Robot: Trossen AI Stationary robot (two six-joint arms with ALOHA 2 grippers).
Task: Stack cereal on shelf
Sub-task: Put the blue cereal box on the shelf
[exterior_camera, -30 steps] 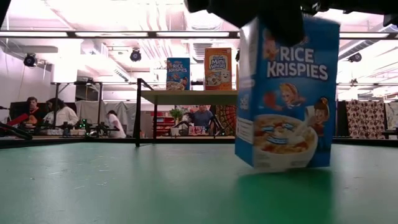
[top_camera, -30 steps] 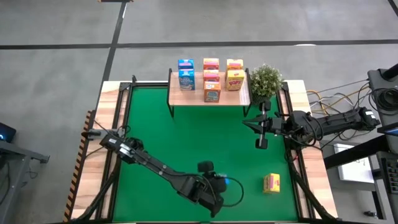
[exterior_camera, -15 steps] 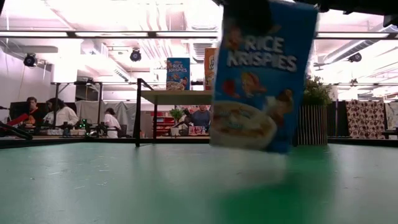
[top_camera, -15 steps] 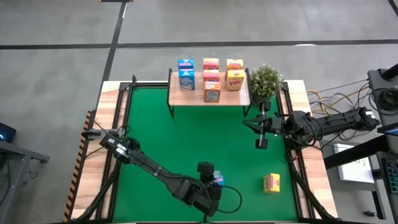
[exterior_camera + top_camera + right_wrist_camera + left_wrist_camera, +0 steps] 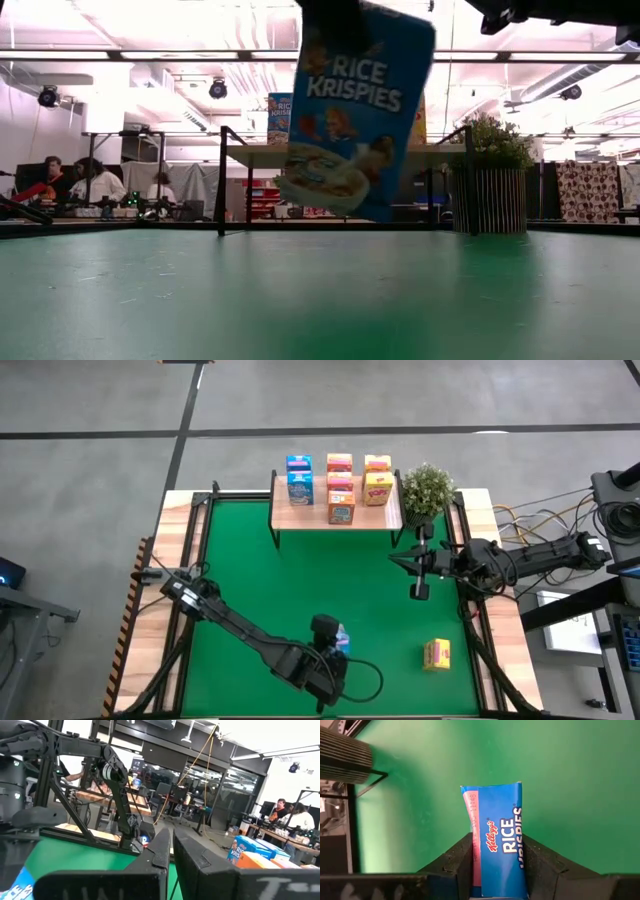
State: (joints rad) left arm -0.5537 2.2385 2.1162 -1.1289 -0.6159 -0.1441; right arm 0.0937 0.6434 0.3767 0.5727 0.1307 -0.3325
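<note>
Green mat (image 5: 260, 580): left gripper (image 5: 497, 852) clamping blue cereal box (image 5: 355, 110) aloft, tilted; right gripper (image 5: 420, 570) hanging closed, empty, near shelf (image 5: 336, 517).

A green mat (image 5: 300, 580) is covering the surface, and bare light wood (image 5: 176, 540) is showing along its two sides. The shelf (image 5: 283, 516) is standing at the far edge of the mat on thin black legs. Cereal boxes are sitting on its board in three columns: blue boxes (image 5: 299, 481) at the left, orange-red boxes (image 5: 340, 487) in the middle and yellow boxes (image 5: 377, 481) at the right. A green potted plant (image 5: 427, 491) is standing just beside the shelf's right end. One yellow box (image 5: 437, 654) is lying on the mat near the front right corner, well apart from the shelf.
</note>
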